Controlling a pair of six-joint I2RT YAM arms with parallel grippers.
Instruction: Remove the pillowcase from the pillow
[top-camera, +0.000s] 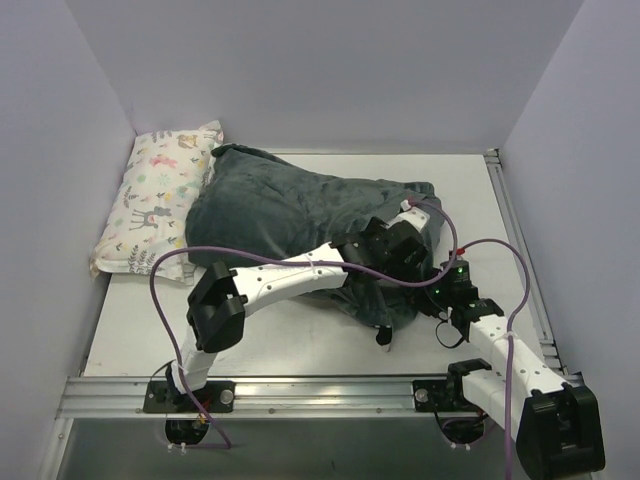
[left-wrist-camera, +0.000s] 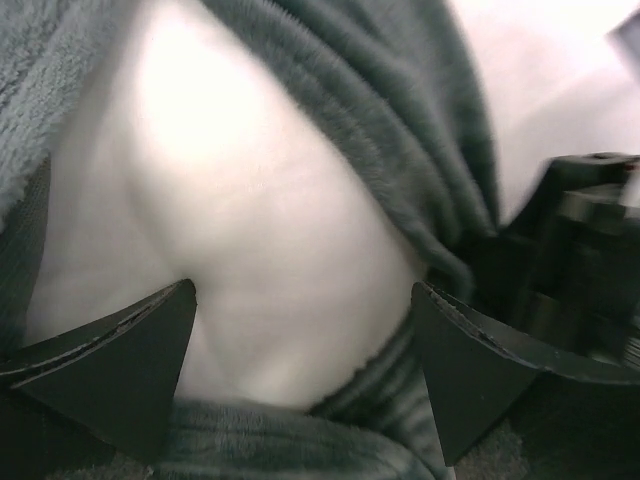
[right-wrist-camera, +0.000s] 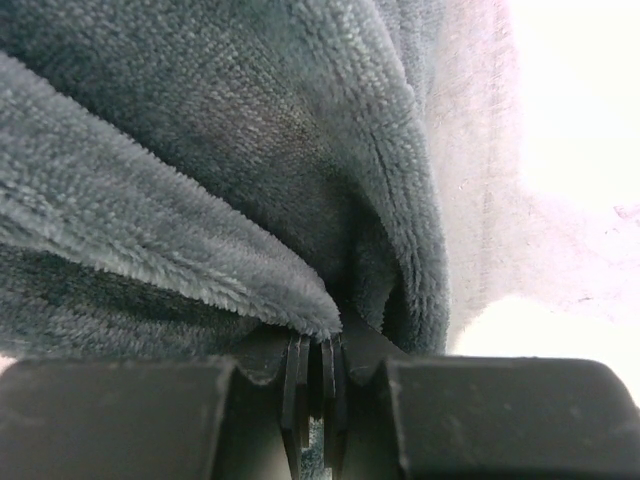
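Wide-apart black fingers of the left end effector (left-wrist-camera: 303, 300) frame the large white stuffed pillow (left-wrist-camera: 250, 210), bare just ahead inside the dark grey-teal plush pillowcase (left-wrist-camera: 400, 120). Beside it the right end effector (right-wrist-camera: 315, 345) is clamped on the plush edge. I think the left should pinch pillow only. Its forearm reaches over the pillowcase, rightward.

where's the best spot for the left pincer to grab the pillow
The bare white bulge of pillow showing in the pillowcase mouth. Come straight in from that open end, since the bulge sits uncovered right ahead of the open left pincer.
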